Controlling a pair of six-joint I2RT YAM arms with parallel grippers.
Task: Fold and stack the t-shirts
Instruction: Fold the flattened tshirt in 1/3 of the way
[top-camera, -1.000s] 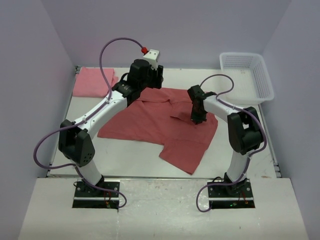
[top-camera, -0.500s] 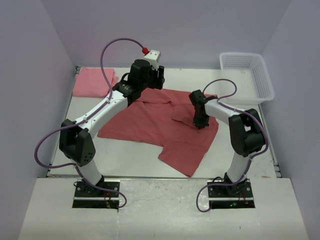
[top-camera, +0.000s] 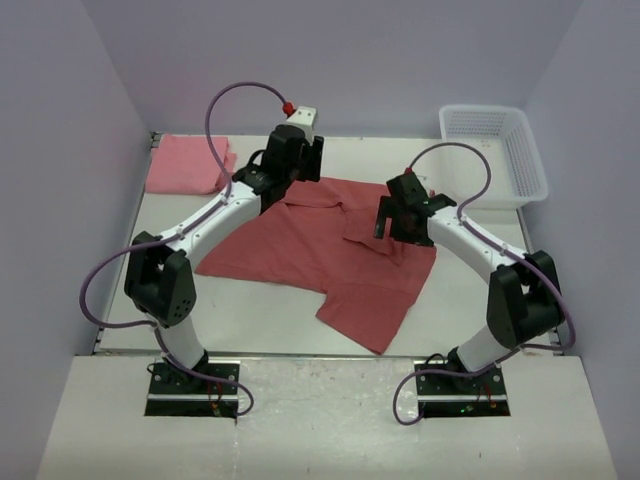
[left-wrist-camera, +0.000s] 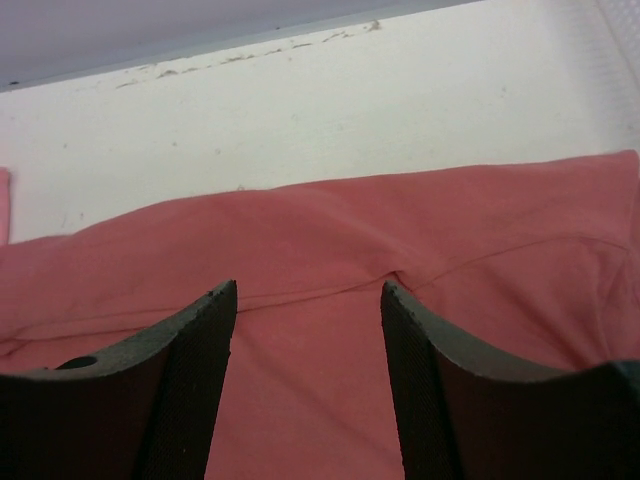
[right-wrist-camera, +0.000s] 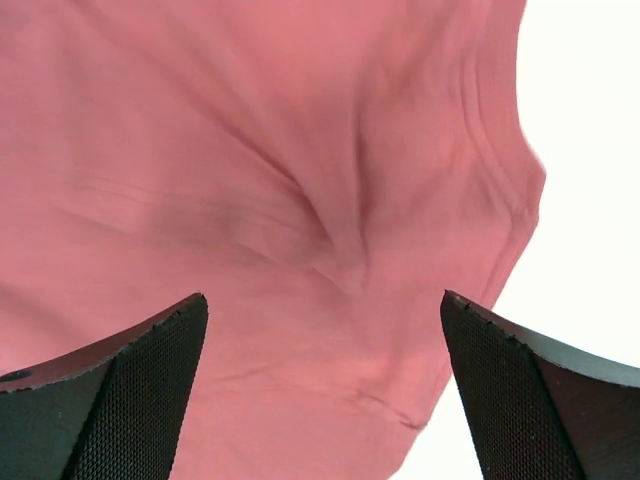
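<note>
Fingers (right-wrist-camera: 130, 390) of the right gripper (right-wrist-camera: 320, 400) gape wide and empty over the right side of the brick-red t-shirt (top-camera: 300, 240), left gripper (left-wrist-camera: 305, 380) fingers half-open above its far edge, seemingly poised to fold.

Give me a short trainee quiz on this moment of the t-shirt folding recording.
1. True or false: the right pincer is shut on the red t-shirt.
2. Where does the pink t-shirt lie? A: in the white basket; B: at the far-left corner of the table; C: under the red t-shirt.
3. Which arm's pincer hangs nearer the white basket?
Key: 1 false, its jaws stand open above the cloth. 2 B. 3 the right arm's.
</note>
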